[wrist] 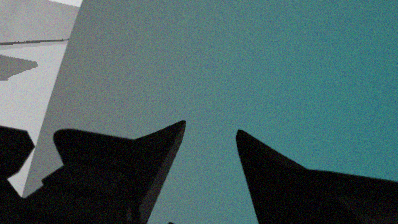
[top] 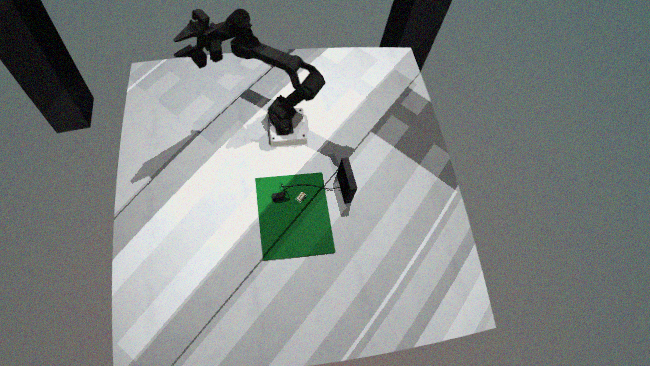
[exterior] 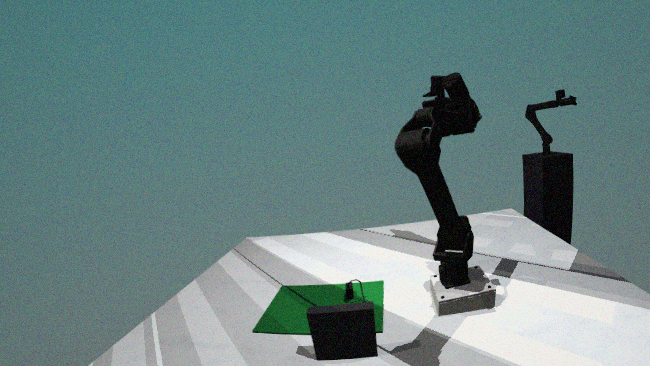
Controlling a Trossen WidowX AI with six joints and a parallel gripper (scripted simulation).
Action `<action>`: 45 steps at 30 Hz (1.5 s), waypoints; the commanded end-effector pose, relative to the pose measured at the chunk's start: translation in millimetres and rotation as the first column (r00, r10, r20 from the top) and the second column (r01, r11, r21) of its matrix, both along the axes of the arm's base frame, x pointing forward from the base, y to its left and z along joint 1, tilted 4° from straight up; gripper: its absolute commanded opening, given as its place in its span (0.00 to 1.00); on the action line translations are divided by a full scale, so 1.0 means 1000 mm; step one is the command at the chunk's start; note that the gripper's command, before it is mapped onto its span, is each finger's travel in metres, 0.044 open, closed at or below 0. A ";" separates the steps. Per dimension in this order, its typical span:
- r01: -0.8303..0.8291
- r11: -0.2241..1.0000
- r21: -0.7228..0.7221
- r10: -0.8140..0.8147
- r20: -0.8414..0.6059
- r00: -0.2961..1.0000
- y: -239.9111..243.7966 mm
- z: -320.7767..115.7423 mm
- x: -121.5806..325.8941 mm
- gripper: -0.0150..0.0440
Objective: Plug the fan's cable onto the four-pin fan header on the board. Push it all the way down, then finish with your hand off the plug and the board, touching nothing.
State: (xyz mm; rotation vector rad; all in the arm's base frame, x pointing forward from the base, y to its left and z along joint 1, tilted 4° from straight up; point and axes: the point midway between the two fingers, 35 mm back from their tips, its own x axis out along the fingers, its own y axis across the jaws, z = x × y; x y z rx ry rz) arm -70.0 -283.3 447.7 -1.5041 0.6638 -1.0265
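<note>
The green board (top: pixel 295 230) (exterior: pixel 285 312) lies flat on the table. A small cream header (top: pixel 301 197) is on its upper half in the top view; I cannot make it out in the exterior view. The cable's black plug (top: pixel 279 197) (exterior: pixel 349 291) is on the board to the header's left in the top view, apart from it. A thin dark cable (top: pixel 306 185) arcs from it to the black fan (top: pixel 347 181) (exterior: pixel 344 332), a square slab standing upright beside the board. My gripper (top: pixel 176 47) (exterior: pixel 425 99) (wrist: pixel 211 129) is open and empty, raised high and far from the board.
My arm's white base block (top: pixel 288 141) (exterior: pixel 467 303) stands on the striped table (top: pixel 400 270) (exterior: pixel 170 325) behind the board. Black pillars (top: pixel 60 80) (exterior: pixel 547 190) stand beyond the table; one carries another small arm (exterior: pixel 537 120) in the exterior view.
</note>
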 end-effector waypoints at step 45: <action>-0.027 0.498 0.867 0.705 -0.386 0.595 0.130 -0.276 0.369 1.00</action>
